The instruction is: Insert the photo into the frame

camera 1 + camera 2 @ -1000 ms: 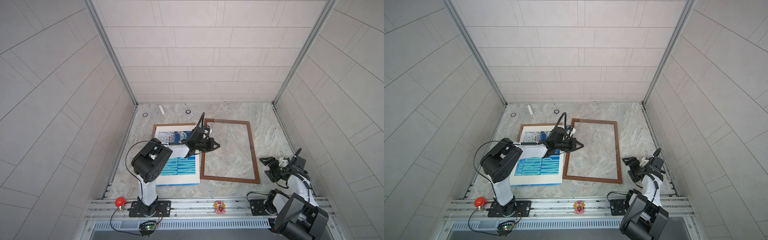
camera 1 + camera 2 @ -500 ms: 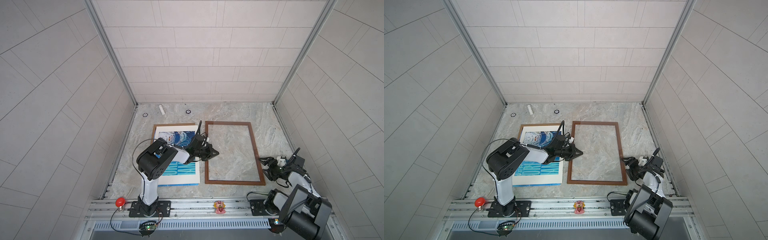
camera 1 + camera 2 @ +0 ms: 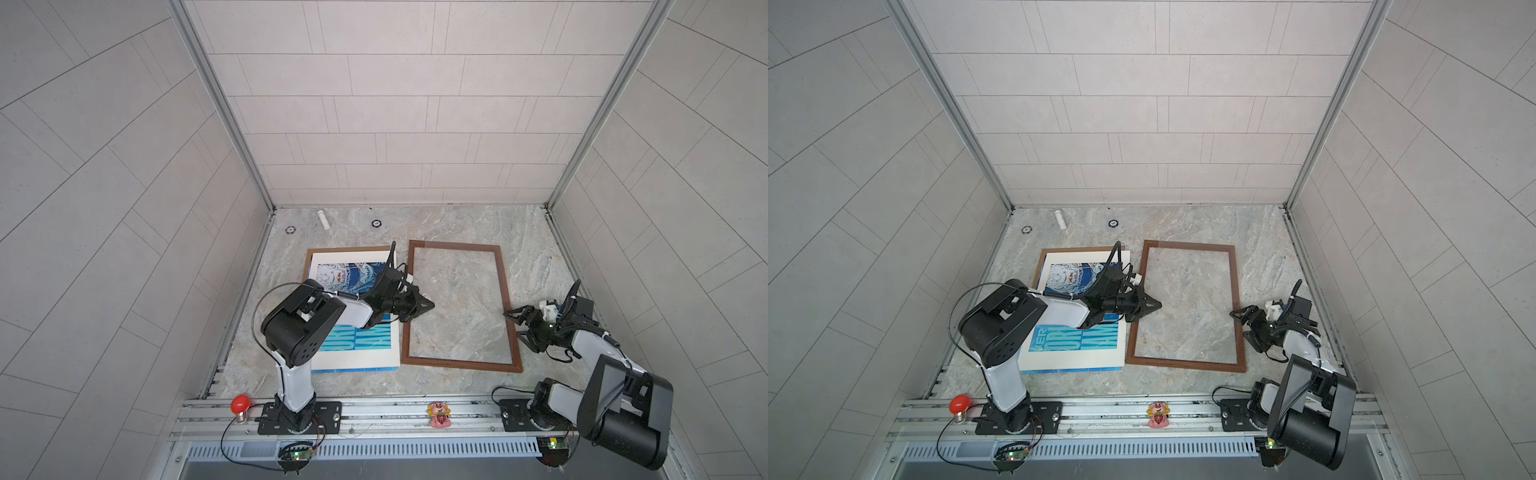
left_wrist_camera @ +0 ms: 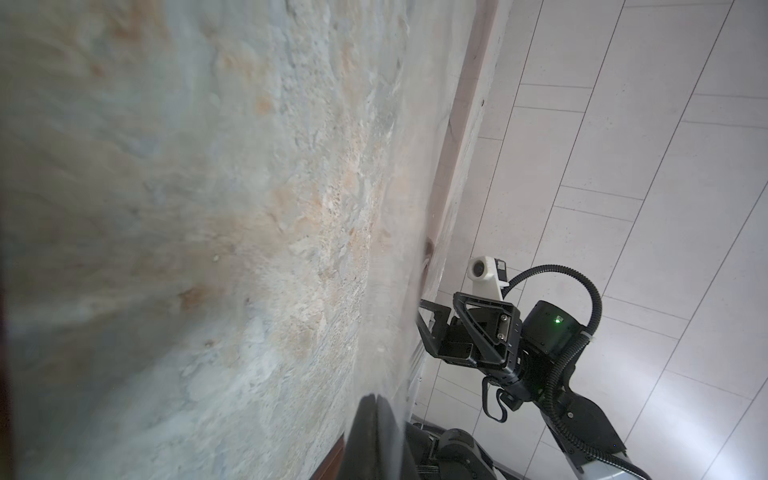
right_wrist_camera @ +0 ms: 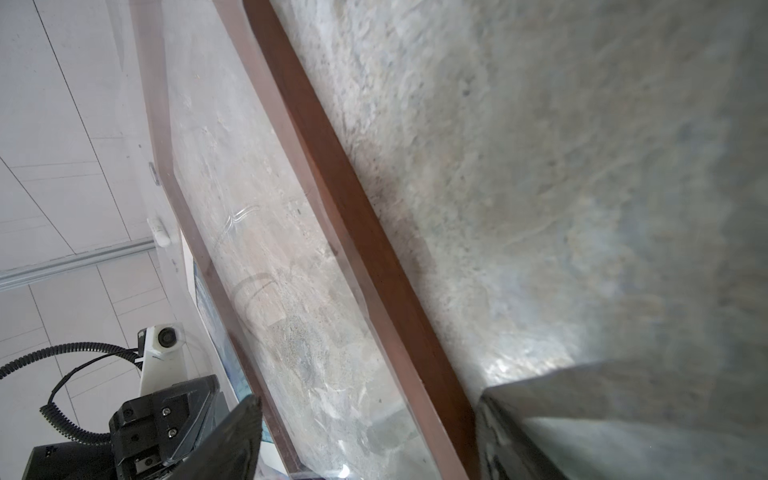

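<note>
The frame [image 3: 461, 365] [image 3: 1185, 365], thin dark-brown wood round a clear pane, lies flat at the middle of the marble floor. Left of it lies the photo [image 3: 353, 345] [image 3: 1075, 345], blue print up, partly hidden under my left arm. My left gripper [image 3: 430, 306] [image 3: 1158, 305] [image 4: 376, 415] is shut with nothing held. Its tip reaches across the frame's left rail and sits over the pane. My right gripper [image 3: 512, 324] [image 3: 1239, 325] [image 5: 365, 440] is open, with the frame's right rail [image 5: 353, 208] between its fingers.
A brown backing board [image 3: 308, 266] shows under the photo's far edge. A small white cylinder [image 3: 323, 219] and two black rings [image 3: 289, 229] [image 3: 376, 223] lie by the back wall. A red bulb [image 3: 240, 403] and a pink figurine [image 3: 439, 413] sit on the front rail.
My left gripper has swung toward the front along the frame's left rail. The frame has shifted slightly. My right gripper has moved left onto the frame's right rail.
</note>
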Robot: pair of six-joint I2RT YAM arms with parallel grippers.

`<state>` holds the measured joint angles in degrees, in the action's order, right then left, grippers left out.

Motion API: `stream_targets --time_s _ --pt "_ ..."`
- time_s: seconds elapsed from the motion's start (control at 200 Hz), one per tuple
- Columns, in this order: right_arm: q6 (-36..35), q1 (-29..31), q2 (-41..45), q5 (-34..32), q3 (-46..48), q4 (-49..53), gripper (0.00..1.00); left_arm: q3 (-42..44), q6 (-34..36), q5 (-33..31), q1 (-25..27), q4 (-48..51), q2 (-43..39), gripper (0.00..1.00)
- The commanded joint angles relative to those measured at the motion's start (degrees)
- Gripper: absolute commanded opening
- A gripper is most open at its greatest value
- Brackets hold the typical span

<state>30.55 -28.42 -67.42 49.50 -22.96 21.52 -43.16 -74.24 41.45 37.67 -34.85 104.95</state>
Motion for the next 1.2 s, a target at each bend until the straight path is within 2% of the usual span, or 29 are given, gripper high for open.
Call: stream_targets --time_s 0.0,0.075,0.305,0.415,0.45,0.55,0.756,1.066,1.151,1.191 --pt "-3.94 0.74 -1.40 -1.60 -0.72 6.78 0.77 0.04 -2.93 1.62 -1.07 -3.29 -3.75 0.00" --pt "-3.66 0.69 -0.58 -0.44 -0.55 7.11 0.79 -1.26 -3.75 1.65 -1.18 -2.44 -4.61 0.00" --pt "-2.77 0.65 2.57 2.92 -1.16 9.46 0.81 -2.81 -9.17 -0.68 -1.88 -8.22 -2.62 0.00" --pt "-2.05 0.53 3.59 4.03 -2.01 10.37 0.80 -3.11 -17.71 -0.80 -1.80 -21.28 2.77 0.00" --pt "-1.57 0.49 3.93 4.51 -2.06 10.34 0.80 -3.42 -18.68 -0.59 -1.64 -22.80 3.77 0.00" --pt "0.80 0.30 4.48 6.23 -1.66 8.11 0.79 -3.64 -14.31 -0.44 -1.29 -16.55 2.29 0.00" --pt "3.82 0.23 4.40 7.72 -1.21 4.76 0.70 -2.71 -5.65 2.26 -1.09 -6.34 -1.18 0.00" --pt "5.67 0.21 4.97 7.72 -0.71 2.12 0.56 1.61 -5.69 5.73 -0.65 -9.60 -1.50 0.00" --pt "5.59 0.20 5.91 7.39 -1.18 3.16 0.45 2.38 -4.21 5.92 -0.58 -8.30 -2.02 0.00" --pt "5.50 0.25 6.43 7.29 -1.20 3.65 0.43 2.30 -2.33 5.83 -0.59 -5.95 -2.56 0.00"
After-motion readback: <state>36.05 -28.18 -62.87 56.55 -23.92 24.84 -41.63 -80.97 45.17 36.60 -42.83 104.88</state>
